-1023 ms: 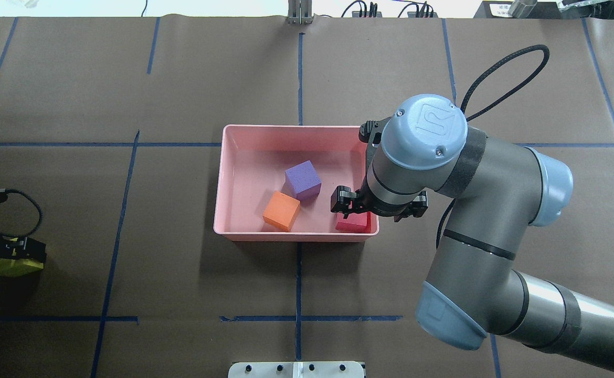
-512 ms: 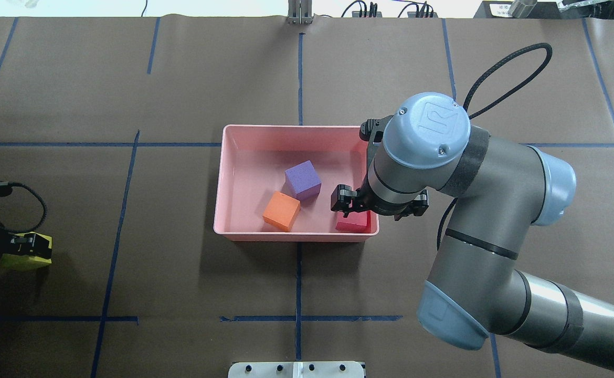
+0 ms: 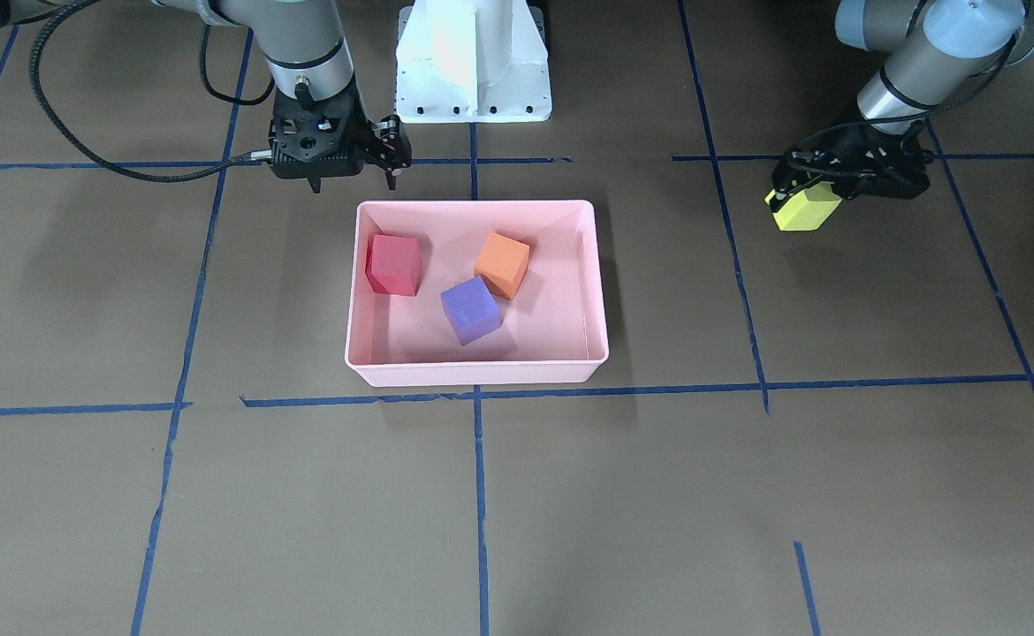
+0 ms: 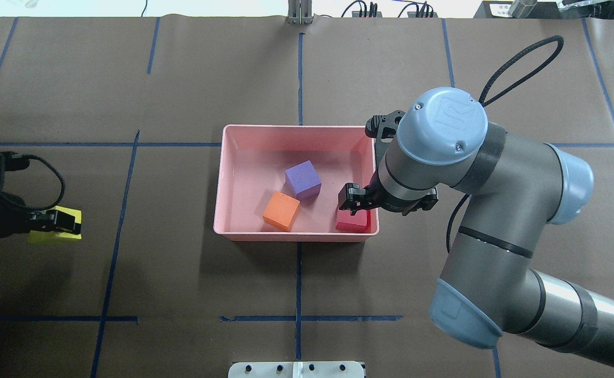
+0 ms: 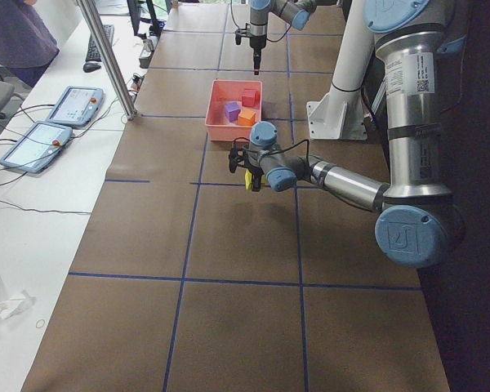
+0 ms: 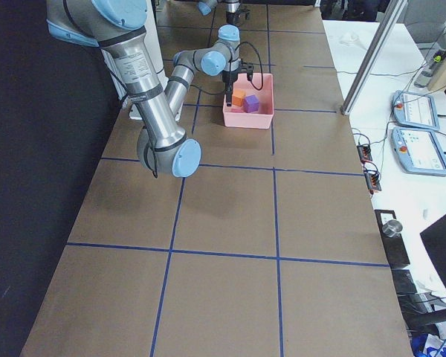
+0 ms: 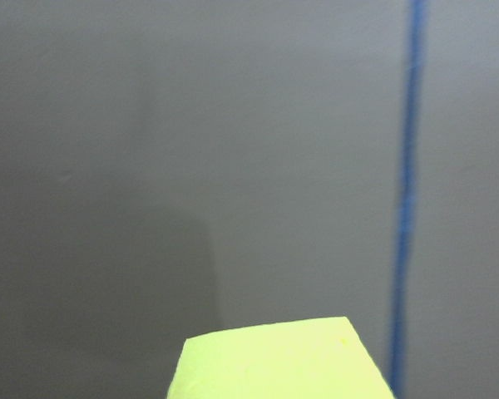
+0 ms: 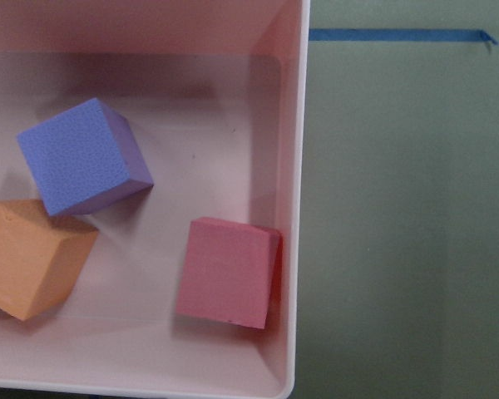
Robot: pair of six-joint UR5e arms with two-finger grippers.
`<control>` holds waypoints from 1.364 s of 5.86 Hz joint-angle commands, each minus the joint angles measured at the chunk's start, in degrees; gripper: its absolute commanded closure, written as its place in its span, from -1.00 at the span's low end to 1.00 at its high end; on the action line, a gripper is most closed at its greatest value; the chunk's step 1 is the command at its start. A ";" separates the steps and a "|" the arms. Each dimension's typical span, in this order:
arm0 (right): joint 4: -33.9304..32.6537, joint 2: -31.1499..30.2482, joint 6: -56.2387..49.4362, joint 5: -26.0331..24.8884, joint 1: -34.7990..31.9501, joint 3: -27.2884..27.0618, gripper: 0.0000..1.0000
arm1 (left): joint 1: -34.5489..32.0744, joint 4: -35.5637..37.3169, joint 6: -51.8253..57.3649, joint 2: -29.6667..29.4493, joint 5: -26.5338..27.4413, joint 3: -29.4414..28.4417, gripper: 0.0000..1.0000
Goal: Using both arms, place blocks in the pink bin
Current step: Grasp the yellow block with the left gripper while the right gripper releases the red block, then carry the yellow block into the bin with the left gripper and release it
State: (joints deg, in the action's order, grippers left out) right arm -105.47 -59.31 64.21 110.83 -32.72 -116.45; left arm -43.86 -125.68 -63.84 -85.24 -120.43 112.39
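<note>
The pink bin [image 4: 296, 130] sits mid-table and holds the red block [image 4: 352, 223], the purple block [image 4: 303, 179] and the orange block [image 4: 282, 210]. My right gripper [image 3: 352, 184] is open and empty, above the bin's near right corner, close to the red block [image 3: 393, 263]. The right wrist view shows the red block [image 8: 229, 270] against the bin wall [image 8: 298, 208]. My left gripper [image 4: 50, 221] is shut on the yellow-green block [image 3: 804, 208], held above the table far left of the bin. The yellow-green block fills the bottom of the left wrist view [image 7: 283, 362].
The white pedestal base [image 3: 473, 62] stands behind the bin on the robot's side. Blue tape lines [image 4: 299, 68] cross the brown table cover. Tablets [image 5: 73, 106] and a metal post [image 5: 106, 57] are on the far side table, where a person stands.
My left gripper has moved right and farther from the robot, toward the bin, with the yellow-green block in it. My right arm has shifted a little to the right over the bin's corner.
</note>
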 commanded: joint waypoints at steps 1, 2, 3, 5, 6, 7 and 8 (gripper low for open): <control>0.18 -2.99 -11.14 0.53 -4.34 -0.53 -1.00 | -0.18 14.74 -0.14 -15.82 0.02 0.47 -0.02; 0.09 -4.05 -15.65 1.57 -6.98 -0.36 -1.00 | 0.52 25.64 -0.23 -25.40 0.11 -0.14 -0.02; 0.09 -6.32 -21.52 4.89 -10.66 -0.45 -1.00 | 2.87 35.24 -0.32 -33.24 0.19 -0.67 -0.02; 0.09 -9.15 -28.07 7.74 -15.00 -0.36 -1.00 | 7.80 38.32 -8.28 -44.00 6.23 -8.36 -0.79; 0.09 -9.16 -28.08 7.82 -15.26 -0.45 -1.00 | 7.73 38.49 -8.14 -43.61 7.30 -7.89 -1.00; 0.09 -9.33 -28.52 8.17 -15.53 -0.45 -1.00 | 7.21 38.58 -6.40 -42.91 6.96 -7.36 -1.00; 0.09 -10.55 -31.22 9.13 -17.01 -0.53 -1.00 | 6.34 38.67 0.32 -39.51 6.61 -4.75 -1.00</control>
State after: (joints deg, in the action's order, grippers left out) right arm -105.38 -69.00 34.90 119.24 -48.66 -116.92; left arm -36.87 -87.12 -68.21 -127.06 -113.62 105.87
